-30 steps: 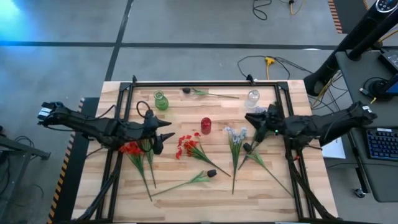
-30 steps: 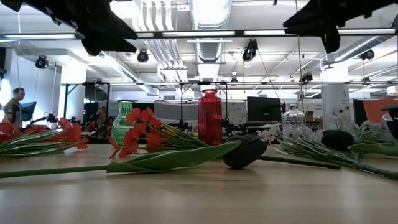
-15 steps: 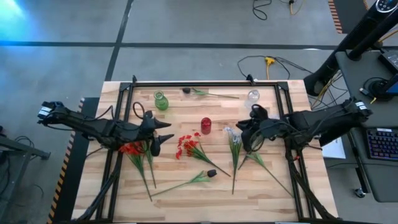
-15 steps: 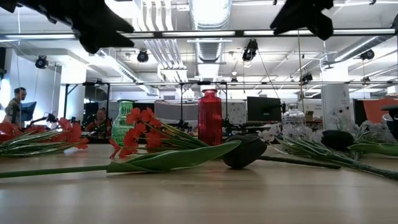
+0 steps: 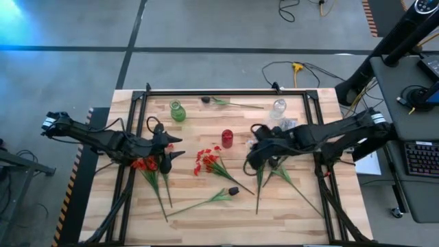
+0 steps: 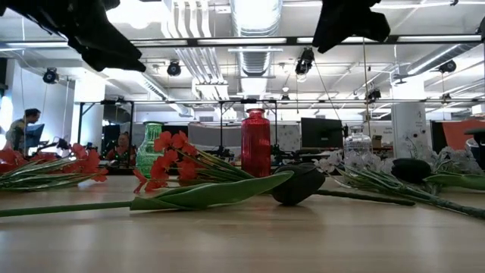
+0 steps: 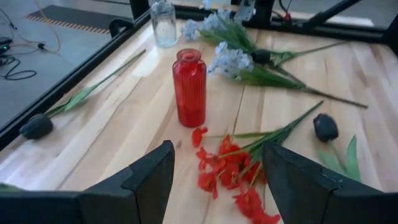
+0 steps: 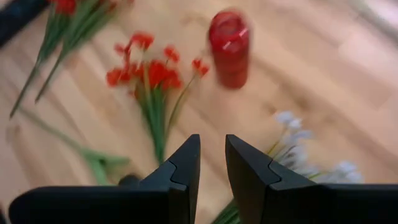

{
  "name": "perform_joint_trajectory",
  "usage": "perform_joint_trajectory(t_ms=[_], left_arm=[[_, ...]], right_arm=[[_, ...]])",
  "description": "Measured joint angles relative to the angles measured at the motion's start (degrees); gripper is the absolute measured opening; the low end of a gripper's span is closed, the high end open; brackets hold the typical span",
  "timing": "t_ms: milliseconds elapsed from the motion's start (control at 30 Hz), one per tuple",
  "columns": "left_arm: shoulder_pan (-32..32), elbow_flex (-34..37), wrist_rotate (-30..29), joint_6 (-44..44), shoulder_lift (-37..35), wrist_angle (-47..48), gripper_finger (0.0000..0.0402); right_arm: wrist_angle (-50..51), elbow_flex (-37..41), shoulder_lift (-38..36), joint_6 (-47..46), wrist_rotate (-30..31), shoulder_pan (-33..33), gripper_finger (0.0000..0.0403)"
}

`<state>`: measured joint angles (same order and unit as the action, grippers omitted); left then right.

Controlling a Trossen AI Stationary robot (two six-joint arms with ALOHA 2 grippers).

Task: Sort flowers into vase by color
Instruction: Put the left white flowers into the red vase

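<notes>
Flowers lie on the table between spread left fingers and nearly-closed, empty right fingers.

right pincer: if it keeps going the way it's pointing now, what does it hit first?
Probably the red flower bunch lying on the table: in the right wrist view it sits straight ahead of the right pincer, whose fingers are nearly closed. The red vase stands off to one side of that line. Depth is unclear.
</notes>
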<state>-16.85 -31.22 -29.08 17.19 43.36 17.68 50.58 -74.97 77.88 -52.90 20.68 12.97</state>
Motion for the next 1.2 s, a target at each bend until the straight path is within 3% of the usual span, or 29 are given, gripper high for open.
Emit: perform_joint_trajectory(t_ms=[233,567,767,1000,1200], left_arm=[[0.0,-0.9,0.0,-0.2,-2.3,3.4,0.0223],[0.1,-0.9,-0.4,-4.0,-3.5,2.6,0.0223],[0.1,-1.0,-2.5,-8.4,-3.6,0.8,0.0223],[0.1,-1.0,-10.2,-10.5,-3.6,0.8,0.0223],[0.1,-1.0,-10.6,-10.5,-3.6,0.8,0.0223]], right_arm=[[1.3,-4.6,7.5,-1.9,-8.1,0.0,0.0068],[6.3,-6.3,13.9,-6.6,-9.1,0.0,0.0074],[8.8,-6.3,16.1,-11.4,-9.1,0.1,0.0125],[10.3,-5.7,16.4,-15.9,-10.7,0.5,0.0192],[10.7,-3.1,16.3,-19.8,-12.3,1.5,0.0226]])
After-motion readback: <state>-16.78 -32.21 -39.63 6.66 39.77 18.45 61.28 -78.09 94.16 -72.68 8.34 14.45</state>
